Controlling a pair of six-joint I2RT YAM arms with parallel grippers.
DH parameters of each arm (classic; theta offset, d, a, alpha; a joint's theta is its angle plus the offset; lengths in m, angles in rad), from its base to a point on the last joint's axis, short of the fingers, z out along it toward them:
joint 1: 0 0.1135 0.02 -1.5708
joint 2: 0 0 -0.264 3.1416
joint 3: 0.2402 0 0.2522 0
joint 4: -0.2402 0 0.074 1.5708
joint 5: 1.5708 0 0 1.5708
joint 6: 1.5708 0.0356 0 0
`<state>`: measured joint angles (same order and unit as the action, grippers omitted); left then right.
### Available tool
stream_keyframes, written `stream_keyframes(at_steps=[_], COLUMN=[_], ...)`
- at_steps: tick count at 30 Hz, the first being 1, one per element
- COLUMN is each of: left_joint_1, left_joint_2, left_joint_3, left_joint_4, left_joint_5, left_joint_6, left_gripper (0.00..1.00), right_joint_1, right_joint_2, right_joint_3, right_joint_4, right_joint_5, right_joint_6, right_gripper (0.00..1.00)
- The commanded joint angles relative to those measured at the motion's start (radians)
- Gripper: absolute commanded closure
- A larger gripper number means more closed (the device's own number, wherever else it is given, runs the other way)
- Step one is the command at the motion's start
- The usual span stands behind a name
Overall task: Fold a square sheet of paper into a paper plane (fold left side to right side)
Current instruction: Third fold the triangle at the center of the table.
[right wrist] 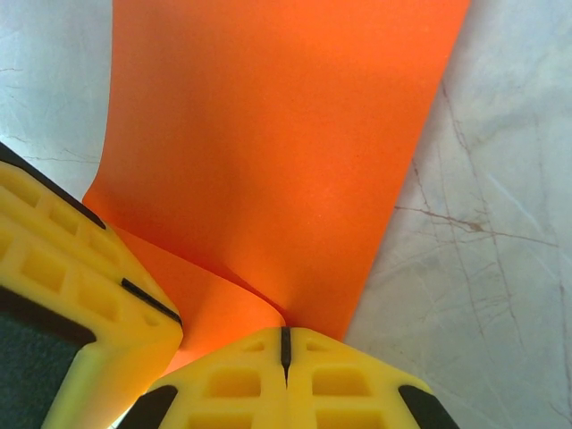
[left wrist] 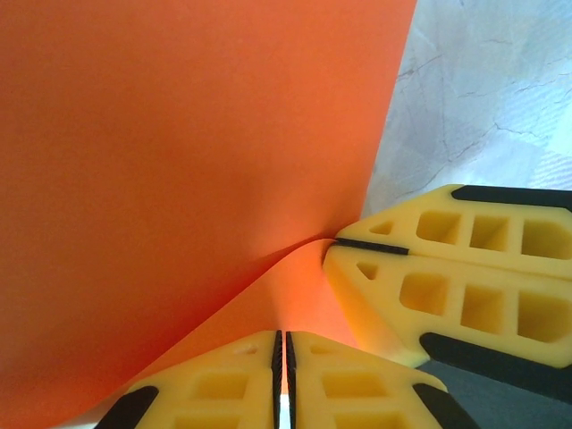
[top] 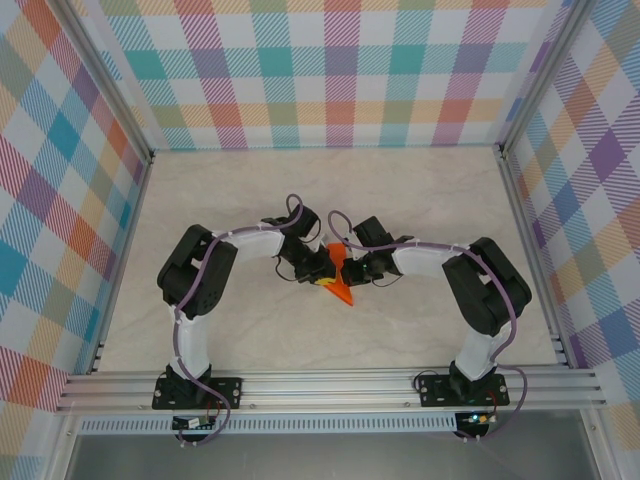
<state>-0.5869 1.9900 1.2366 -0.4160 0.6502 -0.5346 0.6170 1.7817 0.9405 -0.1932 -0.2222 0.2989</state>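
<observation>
Orange paper (top: 343,280) is sitting at mid-table (top: 250,190), between both arms' tips. Left wrist view: the left gripper (left wrist: 282,340) is closing on the paper's near edge, and the right gripper (left wrist: 335,245) is pinching the same curled fold just beside it. Right wrist view: the right gripper is gripping the paper, fingers pressed together; the left gripper is closing on it at lower left.

In the left wrist view the square sheet of paper (left wrist: 179,161) runs off the top and left edges, the left gripper (left wrist: 282,338) off the bottom and the right gripper (left wrist: 338,243) off the right, while from above the paper is largely hidden between them, its folds too small to tell.
</observation>
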Motion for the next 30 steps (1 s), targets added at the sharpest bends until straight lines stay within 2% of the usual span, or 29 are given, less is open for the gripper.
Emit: stream_keyframes(at_steps=[1, 15, 20, 25, 28, 30], left_joint_1=[-0.011, -0.012, -0.013, -0.013, -0.013, -0.013], left_joint_2=[0.004, 0.032, 0.039, 0.036, 0.033, 0.03], left_joint_3=[-0.016, -0.069, -0.085, -0.092, -0.093, -0.091], left_joint_4=[-0.014, -0.001, 0.002, 0.005, 0.005, 0.003], left_joint_5=[-0.018, -0.063, -0.069, -0.075, -0.075, -0.077], left_joint_6=[0.012, 0.018, 0.019, 0.018, 0.016, 0.019], left_gripper=[0.88, 0.89, 0.89, 0.9, 0.9, 0.9], right_joint_1=[0.017, 0.015, -0.007, -0.022, -0.021, -0.022], right_joint_2=[0.053, 0.031, -0.053, -0.133, -0.171, -0.196], right_joint_3=[-0.014, 0.01, 0.057, 0.098, 0.09, 0.072], right_joint_4=[-0.088, -0.097, -0.128, -0.236, -0.281, -0.302], right_joint_5=[0.007, -0.014, -0.031, -0.007, -0.046, -0.109], right_joint_6=[-0.019, 0.0, 0.04, 0.031, 0.023, 0.023], right_gripper=[1.0, 1.0, 0.81, 0.62, 0.61, 0.67])
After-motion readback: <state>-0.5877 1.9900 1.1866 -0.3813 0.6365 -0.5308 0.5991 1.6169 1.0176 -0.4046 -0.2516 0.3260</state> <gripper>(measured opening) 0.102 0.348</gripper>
